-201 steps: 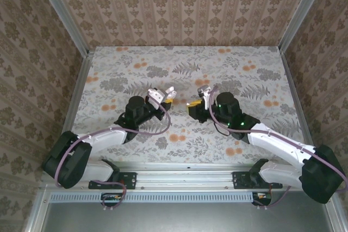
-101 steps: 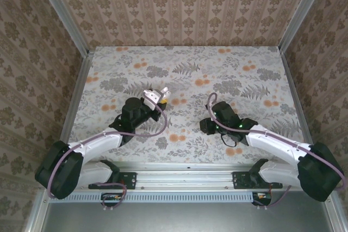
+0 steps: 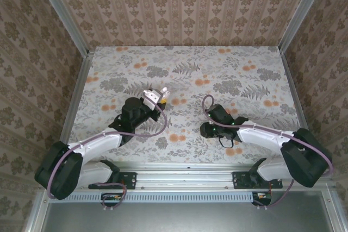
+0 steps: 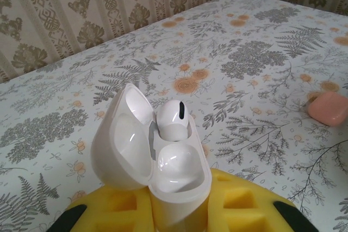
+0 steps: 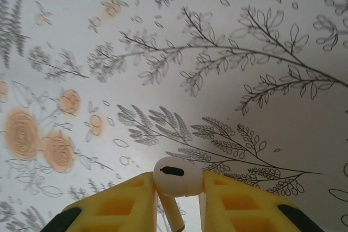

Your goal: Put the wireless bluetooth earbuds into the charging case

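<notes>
Left claw [image 4: 179, 213] grips the open charging case [image 4: 163, 156], one earbud [image 4: 173, 120] seated inside. Right claw [image 5: 176, 202] pinches a white earbud [image 5: 176, 176], seemingly just above the bench [image 5: 228, 47].

1 white case [image 4: 175, 202], 1 pink case [image 4: 328, 107] and 2 white earbuds [image 4: 173, 117] [image 5: 176, 176].

The pale tablecloth [image 4: 261, 52] has grey fern sprays and orange flower prints, and the beige wallpaper [image 4: 81, 4] has brown damask motifs. Lower centre in the left wrist view are a glossy white plastic charging case [image 4: 182, 188], a smooth white plastic earbud [image 4: 173, 119] with a black slot, and the left gripper's yellow fingers [image 4: 250, 205]. At the right edge is a coral-pink rounded plastic piece [image 4: 328, 107]. At the bottom of the right wrist view, a second white earbud [image 5: 175, 176] is also black-slotted, and the right gripper's fingers [image 5: 244, 205] are yellow.
</notes>
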Tool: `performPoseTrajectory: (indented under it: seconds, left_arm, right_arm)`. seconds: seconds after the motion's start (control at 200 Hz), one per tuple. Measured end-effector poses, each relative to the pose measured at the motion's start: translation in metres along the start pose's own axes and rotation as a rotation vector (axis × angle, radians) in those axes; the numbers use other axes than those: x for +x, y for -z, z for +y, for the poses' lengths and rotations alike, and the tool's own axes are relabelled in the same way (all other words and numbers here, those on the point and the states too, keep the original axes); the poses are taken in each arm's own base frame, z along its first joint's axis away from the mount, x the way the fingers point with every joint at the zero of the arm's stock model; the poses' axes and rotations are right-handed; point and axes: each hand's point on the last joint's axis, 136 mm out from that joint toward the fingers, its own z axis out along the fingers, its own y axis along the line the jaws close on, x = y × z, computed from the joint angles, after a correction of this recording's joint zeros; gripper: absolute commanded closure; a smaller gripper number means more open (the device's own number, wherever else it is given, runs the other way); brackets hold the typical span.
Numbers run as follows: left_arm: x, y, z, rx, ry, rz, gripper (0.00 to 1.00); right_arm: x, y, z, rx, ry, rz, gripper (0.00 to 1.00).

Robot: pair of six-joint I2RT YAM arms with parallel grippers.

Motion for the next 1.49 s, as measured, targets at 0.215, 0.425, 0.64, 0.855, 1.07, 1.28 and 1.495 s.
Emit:
performPoseTrajectory:
  seconds: [0.215,0.425,0.64,0.855,1.07,1.28,1.495]
  left_arm:
    - [0.003,0.0,0.0,0.0,-0.002,0.012,0.97]
    - [0.005,0.001,0.002,-0.004,0.002,0.023,0.97]
    - [0.006,0.001,0.002,-0.005,0.002,0.026,0.97]
    - [0.008,0.002,0.004,-0.009,0.004,0.033,0.97]
    - [0.006,0.003,0.004,-0.009,0.004,0.028,0.97]
    - [0.006,0.004,0.004,-0.009,0.004,0.029,0.97]
    - [0.002,0.006,0.004,-0.01,0.002,0.017,0.97]
  right_arm:
    - [0.012,-0.012,-0.009,0.051,-0.011,0.077,0.72]
    - [0.01,-0.014,-0.006,0.081,-0.027,0.14,0.61]
    - [0.003,-0.003,-0.002,0.132,-0.041,0.206,0.52]
    - [-0.022,0.03,0.008,0.168,-0.064,0.24,0.48]
    - [-0.028,0.04,0.002,0.226,-0.105,0.344,0.47]
    - [-0.015,0.025,0.001,0.243,-0.126,0.461,0.48]
    - [-0.001,0.009,0.0,0.24,-0.148,0.543,0.5]
